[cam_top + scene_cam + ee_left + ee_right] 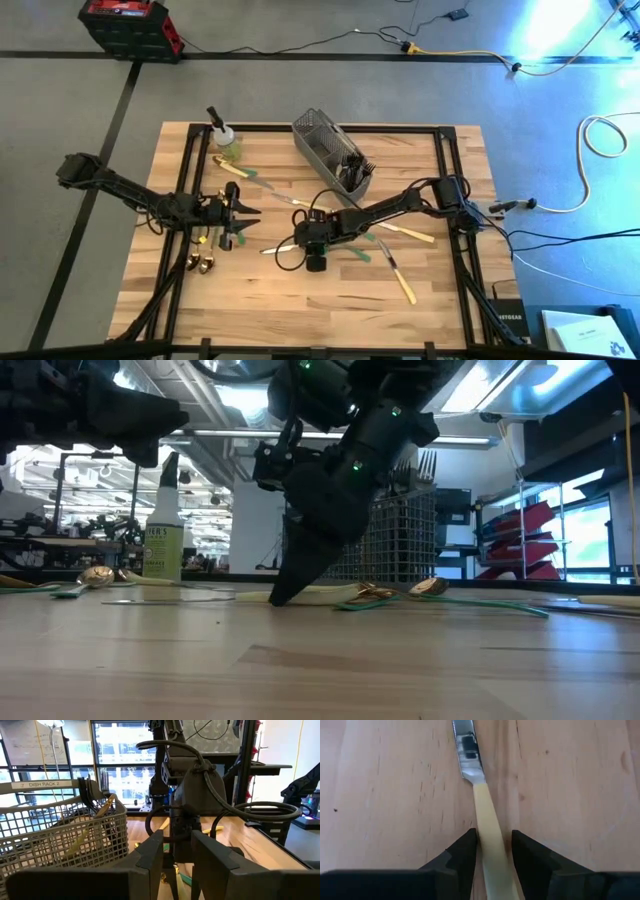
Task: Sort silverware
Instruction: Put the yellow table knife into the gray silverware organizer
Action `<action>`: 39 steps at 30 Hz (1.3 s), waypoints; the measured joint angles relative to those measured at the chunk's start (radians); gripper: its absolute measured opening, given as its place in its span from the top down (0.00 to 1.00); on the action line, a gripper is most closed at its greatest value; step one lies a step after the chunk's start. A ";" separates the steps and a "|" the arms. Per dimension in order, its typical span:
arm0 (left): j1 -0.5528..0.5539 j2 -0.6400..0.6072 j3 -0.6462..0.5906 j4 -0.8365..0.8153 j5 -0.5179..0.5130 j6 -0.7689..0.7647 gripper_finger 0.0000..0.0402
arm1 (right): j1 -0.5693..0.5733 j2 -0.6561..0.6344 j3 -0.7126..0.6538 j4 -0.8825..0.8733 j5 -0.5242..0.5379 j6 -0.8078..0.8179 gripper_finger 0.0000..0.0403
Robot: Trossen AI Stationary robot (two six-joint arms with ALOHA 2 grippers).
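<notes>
You are seeing the right gripper [492,852] closing on the cream handle of a knife [479,795] lying flat mid-table, its blade pointing straight away from the fingers. The left gripper [240,212] is waiting, jaws narrowly parted, holding nothing.

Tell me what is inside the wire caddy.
The wire caddy holds dark forks standing tines up at one end, and the left wrist view shows a gold-coloured piece leaning inside. The mesh wall and the forks cover whatever lies at the bottom.
</notes>
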 joint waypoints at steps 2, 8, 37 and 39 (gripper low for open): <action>0.000 0.000 0.000 0.000 0.000 0.002 0.79 | 0.000 0.000 0.000 -0.008 0.000 0.000 0.77; 0.000 0.000 0.000 0.000 0.000 0.001 0.79 | 0.000 0.000 0.001 -0.021 0.000 0.001 0.87; 0.000 0.000 0.000 -0.004 0.000 0.002 0.79 | 0.115 -0.046 0.350 -0.526 -0.039 -0.034 0.99; 0.000 0.000 0.000 -0.004 0.000 0.001 0.79 | 0.113 -0.051 0.351 -0.526 -0.014 -0.005 0.98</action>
